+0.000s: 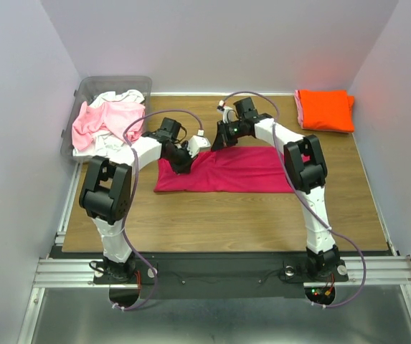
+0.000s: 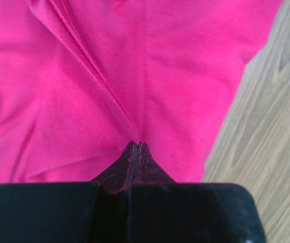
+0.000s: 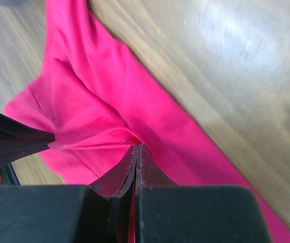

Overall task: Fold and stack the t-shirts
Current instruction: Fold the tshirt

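The magenta t-shirt (image 1: 227, 170) lies partly folded as a long strip across the middle of the table. My left gripper (image 1: 181, 162) is shut on its left part; in the left wrist view (image 2: 137, 143) the jaws pinch a fold with a hem running up from them. My right gripper (image 1: 219, 142) is shut on the shirt's far edge; in the right wrist view (image 3: 137, 147) fabric sits between the closed jaws. A folded orange t-shirt (image 1: 325, 110) lies at the far right. Pale pink (image 1: 97, 120) and white (image 1: 123, 96) shirts are heaped in the bin.
A clear plastic bin (image 1: 90, 87) stands at the far left corner, on the wooden table (image 1: 212, 222). White walls close in the back and sides. The left gripper's dark finger (image 3: 13, 139) shows at the left of the right wrist view.
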{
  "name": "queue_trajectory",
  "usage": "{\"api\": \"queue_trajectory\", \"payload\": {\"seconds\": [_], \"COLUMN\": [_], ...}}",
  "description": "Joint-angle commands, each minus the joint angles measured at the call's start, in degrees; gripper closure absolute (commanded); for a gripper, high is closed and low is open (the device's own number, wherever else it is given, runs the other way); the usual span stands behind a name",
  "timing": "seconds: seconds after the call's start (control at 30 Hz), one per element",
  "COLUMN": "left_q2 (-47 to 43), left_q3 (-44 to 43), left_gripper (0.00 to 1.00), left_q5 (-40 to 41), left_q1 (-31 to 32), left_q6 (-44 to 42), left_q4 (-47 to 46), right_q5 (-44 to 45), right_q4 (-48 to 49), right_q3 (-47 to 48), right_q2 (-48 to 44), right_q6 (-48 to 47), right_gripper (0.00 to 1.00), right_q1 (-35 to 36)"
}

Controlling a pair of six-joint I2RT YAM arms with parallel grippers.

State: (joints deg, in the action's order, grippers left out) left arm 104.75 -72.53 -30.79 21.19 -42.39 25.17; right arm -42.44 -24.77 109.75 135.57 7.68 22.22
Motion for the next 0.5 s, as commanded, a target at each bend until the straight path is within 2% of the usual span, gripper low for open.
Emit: {"api": "queue_trajectory", "payload": {"seconds": [0.0, 0.07, 0.1, 0.17, 0.23, 0.33, 0.47], "left_q2": [-3.4, -3.1, -3.2, -3.5, -3.8, -4.6, -6.3], "left_q3": [2.7, 3.0, 3.2, 3.7, 3.6, 3.4, 2.7], "left_gripper": [1.0, 1.0, 1.0, 1.0, 0.99, 0.85, 0.73], "left_q5": [0.9, 2.0, 2.4, 2.8, 2.9, 2.4, 1.8], "left_q1": [1.0, 1.0, 1.0, 0.9, 1.0, 1.0, 0.7], "left_q6": [-1.1, -1.1, -1.1, -1.1, -1.6, -3.6, -5.9], "left_q4": [0.9, 0.8, 0.5, 0.4, 0.8, 2.5, 4.7], "right_q5": [0.3, 0.4, 0.5, 1.6, 2.9, 3.8, 3.6], "right_q4": [1.9, 1.9, 1.8, 1.9, 1.8, 1.8, 1.9], "right_q3": [-3.6, -5.0, -5.6, -7.8, -8.4, -8.3, -6.1], "right_q2": [-5.7, -6.7, -7.3, -9.2, -10.4, -11.5, -12.3], "right_q6": [-2.8, -3.7, -4.5, -5.7, -5.9, -6.4, -5.6], "right_gripper": [0.99, 0.93, 0.78, 0.64, 0.62, 0.65, 0.68], "right_q1": [0.1, 0.1, 0.1, 0.1, 0.1, -0.1, -0.1]}}
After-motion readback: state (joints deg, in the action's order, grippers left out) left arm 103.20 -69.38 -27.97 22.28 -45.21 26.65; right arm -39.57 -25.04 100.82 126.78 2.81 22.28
